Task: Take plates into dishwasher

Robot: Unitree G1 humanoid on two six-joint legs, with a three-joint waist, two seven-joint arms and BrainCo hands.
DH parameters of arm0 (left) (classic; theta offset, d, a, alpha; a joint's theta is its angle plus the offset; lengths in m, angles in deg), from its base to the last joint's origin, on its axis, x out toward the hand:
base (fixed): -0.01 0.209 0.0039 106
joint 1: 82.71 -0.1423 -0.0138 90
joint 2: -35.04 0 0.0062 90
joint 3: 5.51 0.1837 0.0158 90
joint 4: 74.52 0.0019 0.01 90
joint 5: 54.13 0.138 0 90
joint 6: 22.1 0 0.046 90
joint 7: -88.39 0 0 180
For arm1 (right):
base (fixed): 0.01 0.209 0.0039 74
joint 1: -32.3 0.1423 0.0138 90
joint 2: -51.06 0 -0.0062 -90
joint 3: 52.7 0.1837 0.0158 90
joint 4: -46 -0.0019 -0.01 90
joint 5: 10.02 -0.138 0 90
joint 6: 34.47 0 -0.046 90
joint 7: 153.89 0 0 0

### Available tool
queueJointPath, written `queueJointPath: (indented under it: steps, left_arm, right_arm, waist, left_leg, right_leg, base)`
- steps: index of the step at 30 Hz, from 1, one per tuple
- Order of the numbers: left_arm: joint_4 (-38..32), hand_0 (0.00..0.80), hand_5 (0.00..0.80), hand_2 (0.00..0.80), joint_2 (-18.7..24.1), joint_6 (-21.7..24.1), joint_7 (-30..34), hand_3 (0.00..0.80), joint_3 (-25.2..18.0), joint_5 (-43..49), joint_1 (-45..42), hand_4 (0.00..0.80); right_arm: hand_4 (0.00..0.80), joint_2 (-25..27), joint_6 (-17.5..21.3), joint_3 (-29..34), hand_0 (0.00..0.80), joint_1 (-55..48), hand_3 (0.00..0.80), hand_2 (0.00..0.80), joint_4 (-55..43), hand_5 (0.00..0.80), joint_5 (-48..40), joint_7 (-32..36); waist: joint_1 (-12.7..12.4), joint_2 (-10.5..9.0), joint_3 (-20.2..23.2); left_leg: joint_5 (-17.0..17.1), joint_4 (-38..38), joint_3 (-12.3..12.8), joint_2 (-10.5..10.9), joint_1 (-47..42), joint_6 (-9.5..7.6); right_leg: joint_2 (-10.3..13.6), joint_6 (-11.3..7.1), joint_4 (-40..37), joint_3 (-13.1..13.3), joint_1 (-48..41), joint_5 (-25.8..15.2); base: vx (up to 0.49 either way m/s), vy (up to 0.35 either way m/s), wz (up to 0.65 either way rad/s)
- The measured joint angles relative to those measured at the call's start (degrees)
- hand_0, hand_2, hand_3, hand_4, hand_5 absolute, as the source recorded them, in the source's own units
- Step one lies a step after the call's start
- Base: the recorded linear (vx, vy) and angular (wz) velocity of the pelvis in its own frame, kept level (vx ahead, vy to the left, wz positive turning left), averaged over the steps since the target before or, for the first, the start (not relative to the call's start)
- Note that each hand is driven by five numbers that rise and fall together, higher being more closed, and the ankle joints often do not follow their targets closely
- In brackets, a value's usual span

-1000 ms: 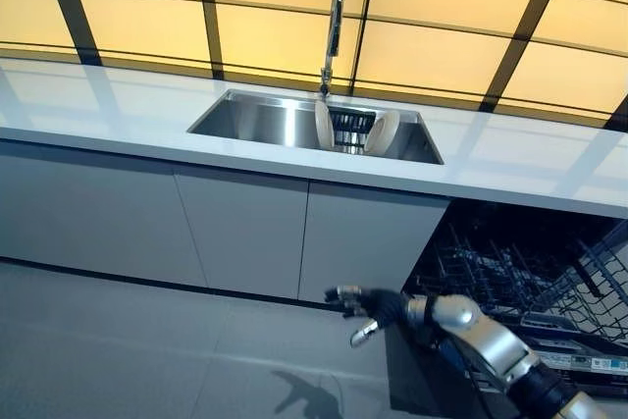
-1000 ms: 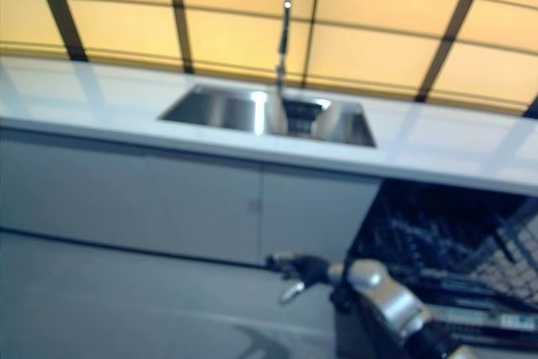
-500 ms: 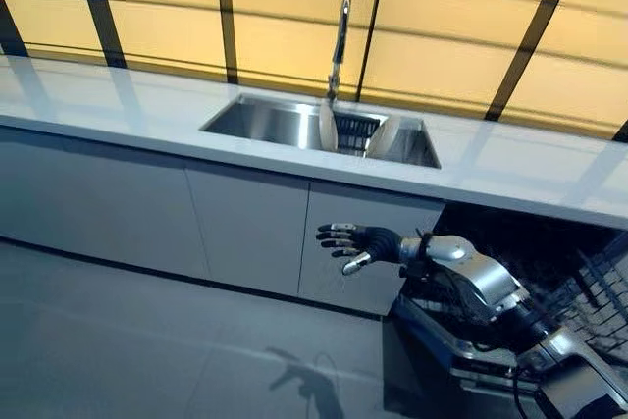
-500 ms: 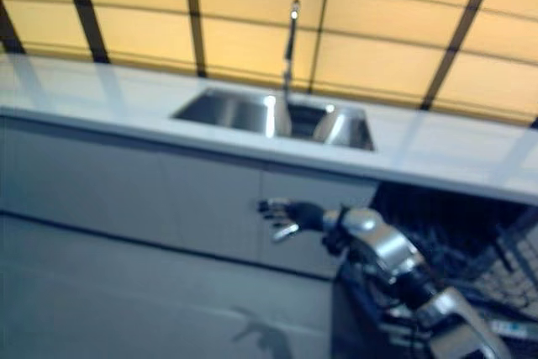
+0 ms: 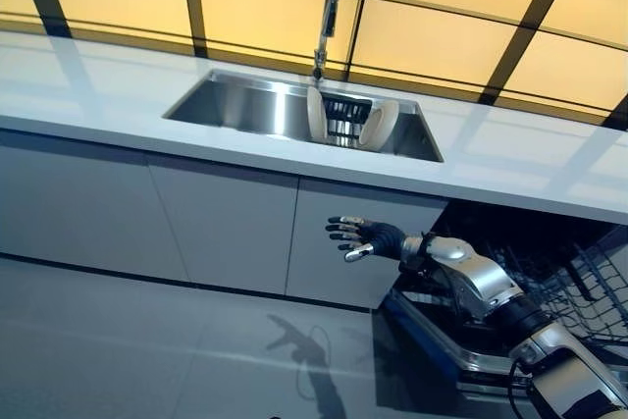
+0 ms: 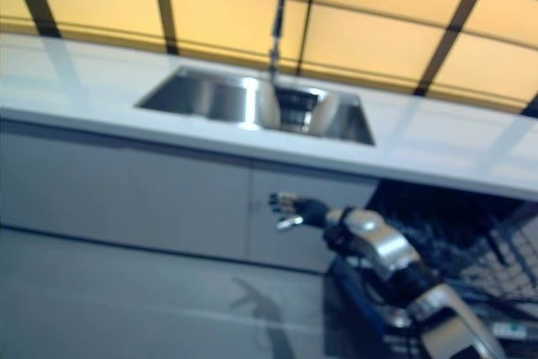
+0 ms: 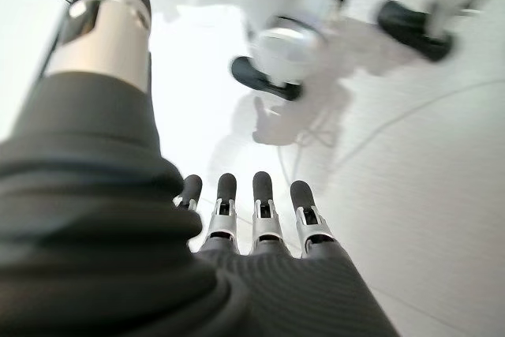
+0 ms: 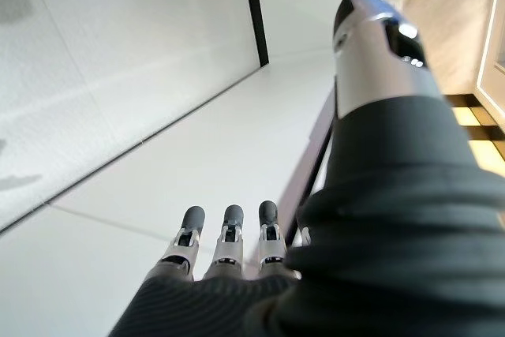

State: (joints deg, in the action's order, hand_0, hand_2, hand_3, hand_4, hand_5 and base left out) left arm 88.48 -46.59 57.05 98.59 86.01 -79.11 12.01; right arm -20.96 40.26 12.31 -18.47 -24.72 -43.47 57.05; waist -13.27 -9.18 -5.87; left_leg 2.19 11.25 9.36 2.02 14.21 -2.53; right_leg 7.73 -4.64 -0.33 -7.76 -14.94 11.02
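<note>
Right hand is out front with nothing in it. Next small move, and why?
Probably raise the right hand toward the sink: its fingers are open and empty below the counter, and both plates stand in the sink, not in the open dishwasher.

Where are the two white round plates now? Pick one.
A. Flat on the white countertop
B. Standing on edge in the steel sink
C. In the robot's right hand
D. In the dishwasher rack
B: the two white round plates stand on edge in the stainless steel sink, while the right hand is open and empty.
</note>
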Motion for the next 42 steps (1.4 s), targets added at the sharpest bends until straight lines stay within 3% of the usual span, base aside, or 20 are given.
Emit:
queueJointPath:
  steps: [3, 7, 10, 11, 13, 14, 15, 16, 18, 20, 21, 23, 25, 26, 28, 30, 33, 35, 36, 42]
  left_arm:
    - [0.6, 0.0, 0.0, 0.0, -1.4, -0.1, 0.3, 0.0, -0.5, 0.2, -0.2, 0.0]
    - [3.9, 0.0, 0.0, 0.0, -2.6, -1.5, 0.6, 0.0, -0.6, 2.1, -1.0, 0.0]
    - [5.1, 0.0, 0.0, 0.0, -3.2, -1.7, 0.9, 0.0, -0.3, 4.5, -1.0, 0.0]
    - [5.2, 0.0, 0.0, 0.0, -3.0, -1.7, 1.1, 0.0, 0.2, 5.8, -1.5, 0.0]
    - [5.0, 0.0, 0.0, 0.0, -2.1, -1.6, 1.2, 0.0, 1.7, 6.4, -2.2, 0.0]
    - [5.0, 0.0, 0.0, 0.0, -1.6, -1.6, 1.1, 0.0, 1.9, 6.6, -2.5, 0.0]
    - [4.9, 0.0, 0.0, 0.0, -1.4, -1.6, 1.2, 0.0, 1.8, 6.7, -2.5, 0.0]
    - [4.8, 0.0, 0.0, 0.0, -1.1, -1.3, 1.2, 0.0, 1.9, 6.7, -2.4, 0.0]
    - [4.3, 0.0, 0.0, 0.0, -1.2, -1.0, 1.4, 0.0, 2.0, 6.8, -1.3, 0.0]
    - [5.0, 0.0, 0.0, 0.0, -1.4, -1.3, 1.5, 0.0, 1.9, 6.7, 0.3, 0.0]
    - [4.7, 0.0, 0.0, 0.0, -2.0, -1.3, 1.3, 0.0, 1.8, 6.2, -0.1, 0.0]
    - [4.4, 0.0, 0.0, 0.0, -2.4, -1.5, 1.1, 0.0, 1.7, 5.7, -1.3, 0.0]
    - [4.4, 0.0, 0.0, 0.0, -1.8, -2.7, 0.5, 0.0, 1.7, 4.5, -3.0, 0.0]
    - [4.5, 0.0, 0.0, 0.0, -1.7, -3.5, 0.6, 0.0, 1.5, 4.1, -4.2, 0.0]
    - [5.0, 0.0, 0.0, 0.0, -4.0, -3.5, 1.1, 0.0, 2.2, 4.1, -5.5, 0.0]
    - [4.8, 0.0, 0.0, 0.0, -6.0, -3.4, 1.1, 0.0, 2.3, 3.8, -5.0, 0.0]
    - [5.1, 0.0, 0.0, 0.0, -7.3, -3.2, 1.4, 0.0, 2.0, 3.5, -4.5, 0.0]
    - [5.0, 0.0, 0.0, 0.0, -8.3, -2.2, 1.8, 0.0, 2.0, 3.5, -3.3, 0.0]
    - [4.9, 0.0, 0.0, 0.0, -8.3, -1.7, 2.1, 0.0, 1.9, 3.5, -2.6, 0.0]
    - [5.1, 0.0, 0.0, 0.0, -6.8, -1.1, 2.8, 0.0, 2.3, 3.9, -2.9, 0.0]
  right_arm:
    - [0.0, 2.0, 0.0, 0.4, 0.0, 1.1, 0.0, 0.0, 1.1, 0.0, -0.5, -0.3]
    - [0.0, 4.4, 1.1, 3.3, 0.0, 1.6, 0.0, 0.0, 4.1, 0.0, -1.3, -2.8]
    - [0.0, 7.2, 1.6, 4.7, 0.0, 1.8, 0.0, 0.0, 6.1, 0.0, -2.7, -6.0]
    - [0.0, 7.8, 1.7, 5.1, 0.0, 2.0, 0.0, 0.0, 6.0, 0.0, -3.8, -7.4]
    - [0.0, 9.3, 1.7, 5.2, 0.0, 2.1, 0.0, 0.0, 6.1, 0.0, -5.6, -8.6]
    - [0.0, 9.9, 1.7, 5.3, 0.0, 3.6, 0.0, 0.0, 7.2, 0.0, -6.7, -8.7]
    - [0.0, 10.1, 1.6, 5.5, 0.0, 4.1, 0.0, 0.0, 7.3, 0.0, -6.7, -8.9]
    - [0.0, 11.0, 1.5, 6.0, 0.0, 5.4, 0.0, 0.0, 7.4, 0.0, -7.3, -9.4]
    - [0.0, 14.4, 1.4, 7.7, 0.0, 6.5, 0.0, 0.0, 9.2, 0.0, -9.0, -11.7]
    - [0.0, 15.3, 0.3, 9.5, 0.0, 8.7, 0.0, 0.0, 12.9, 0.0, -10.1, -14.5]
    - [0.0, 15.6, -0.8, 9.1, 0.0, 9.0, 0.0, 0.0, 14.0, 0.0, -9.9, -15.7]
    - [0.0, 15.7, -1.3, 8.7, 0.0, 9.3, 0.0, 0.0, 15.4, 0.0, -10.0, -17.6]
    - [0.0, 15.8, -2.4, 8.6, 0.0, 9.4, 0.0, 0.0, 15.8, 0.0, -10.6, -20.4]
    - [0.0, 15.8, -3.0, 9.0, 0.0, 9.4, 0.0, 0.0, 16.0, 0.0, -10.6, -21.8]
    - [0.0, 16.7, -3.4, 9.2, 0.0, 9.7, 0.0, 0.0, 19.5, 0.0, -10.4, -22.7]
    - [0.0, 18.4, -3.8, 9.1, 0.0, 10.8, 0.0, 0.0, 24.3, 0.0, -9.4, -22.8]
    - [0.0, 18.9, -5.3, 8.8, 0.0, 11.2, 0.0, 0.0, 26.3, 0.0, -8.0, -22.7]
    - [0.0, 20.1, -5.6, 8.8, 0.0, 11.2, 0.0, 0.0, 26.9, 0.0, -7.6, -22.6]
    - [0.0, 20.6, -5.8, 8.8, 0.0, 11.2, 0.0, 0.0, 27.1, 0.0, -7.5, -22.6]
    - [0.0, 21.2, -6.9, 8.8, 0.0, 11.1, 0.0, 0.0, 27.1, 0.0, -7.2, -22.0]
  waist:
    - [0.0, 0.14, 0.0]
    - [0.8, 0.54, 0.1]
    - [4.2, 3.06, 0.2]
    - [5.5, 4.27, 0.5]
    - [6.8, 4.81, 0.4]
    - [7.3, 5.5, 0.4]
    - [7.8, 5.62, 0.5]
    - [9.3, 6.14, 0.5]
    - [11.5, 5.17, 1.4]
    - [14.7, 3.51, 1.1]
    - [15.2, 3.15, 1.0]
    - [15.3, 2.85, 1.3]
    - [15.4, 1.18, 2.7]
    - [15.1, 0.19, 3.7]
    - [14.9, 2.46, 5.6]
    - [13.6, 3.51, 5.9]
    - [14.1, 4.86, 5.3]
    - [14.7, 6.61, 5.1]
    - [15.3, 7.26, 4.9]
    - [15.7, 6.53, 4.2]
  left_leg:
    - [-1.0, 1.9, -0.3, -0.2, 0.6, 0.97]
    - [-2.6, 2.1, -0.7, 0.2, 1.0, 1.06]
    - [-2.1, -5.2, -1.9, 1.5, -5.3, 0.24]
    - [-0.3, -5.9, -3.1, 0.9, -6.6, -1.38]
    - [0.0, -8.0, -3.9, 1.4, -10.2, -1.98]
    - [0.5, -9.7, -4.7, 1.4, -12.6, -2.53]
    - [0.4, -9.7, -5.2, 1.4, -12.9, -2.48]
    - [0.4, -10.0, -6.7, 1.2, -12.5, -2.33]
    - [-1.3, -14.2, -9.9, 1.6, -14.0, -0.25]
    - [-4.3, -5.7, -11.9, 3.5, -13.4, -1.85]
    - [-4.9, -6.1, -12.3, 3.0, -15.8, -1.68]
    - [-6.5, -6.6, -12.3, 2.4, -18.7, -0.68]
    - [-8.1, -7.5, -12.6, 2.2, -21.7, 1.03]
    - [-9.0, -8.1, -12.7, 1.8, -23.7, 2.48]
    - [-10.2, -8.7, -12.8, -1.8, -24.6, 5.02]
    - [-10.4, -9.4, -12.6, -3.8, -24.4, 5.37]
    - [-10.4, -9.9, -12.6, -5.6, -24.6, 5.54]
    - [-10.6, -11.9, -12.5, -6.3, -25.4, 5.97]
    - [-10.3, -13.0, -12.5, -6.5, -25.9, 7.57]
    - [-9.5, -15.2, -10.6, -5.9, -27.5, 6.63]
  right_leg:
    - [0.0, -1.47, -1.6, -1.3, -1.3, 0.7]
    - [0.2, -0.71, 1.3, -1.6, -1.0, 2.0]
    - [0.9, -0.62, 23.1, -1.0, 7.2, 2.0]
    - [0.6, -0.93, 33.2, 1.7, 10.9, 0.6]
    - [1.2, -1.84, 44.6, 4.4, 16.5, -2.0]
    - [2.1, -2.29, 45.5, 2.3, 19.7, -1.2]
    - [2.3, -2.45, 44.7, 1.7, 21.6, -0.6]
    - [2.5, -2.72, 36.6, -0.1, 24.1, 0.1]
    - [1.7, -4.02, 11.6, -0.8, 26.0, -4.4]
    - [3.9, -9.49, -0.7, 1.8, 26.4, -11.1]
    - [3.8, -6.39, -1.1, 1.7, 26.7, -14.8]
    - [3.4, -4.19, 3.2, 1.5, 27.0, -16.4]
    - [3.2, -4.19, 6.6, 1.9, 26.4, -16.3]
    - [2.4, -1.96, 4.6, 1.6, 24.3, -19.1]
    - [-2.0, 2.21, 0.9, 1.1, 21.9, -21.4]
    - [-4.6, 5.39, -2.6, 1.5, 21.1, -23.7]
    - [-6.3, 6.42, -4.4, 2.3, 20.1, -23.9]
    - [-6.9, 5.89, -4.4, 2.2, 20.0, -23.2]
    - [-6.9, 5.62, -4.4, 1.9, 19.9, -23.2]
    - [-5.3, 4.81, -3.8, -0.4, 20.3, -22.9]
  base:
    - [0.181, 0.102, 0.02]
    - [0.23, 0.154, 0.13]
    - [0.407, 0.217, 0.68]
    - [0.264, 0.088, 0.69]
    - [0.321, -0.051, 0.37]
    - [0.42, -0.192, 0.14]
    - [0.56, -0.331, 0.2]
    - [0.428, -0.299, 0.48]
    - [0.469, -0.322, 0.76]
    - [0.207, -0.205, 0.93]
    - [0.155, -0.199, 0.79]
    - [0.165, -0.126, 0.34]
    - [0.153, -0.114, 0.17]
    - [0.108, -0.116, 0.09]
    - [0.097, -0.077, 0.01]
    - [0.07, 0.001, -0.29]
    - [0.12, 0.015, -0.22]
    - [0.111, -0.02, -0.02]
    - [0.114, -0.047, 0.06]
    - [0.078, -0.067, -0.08]
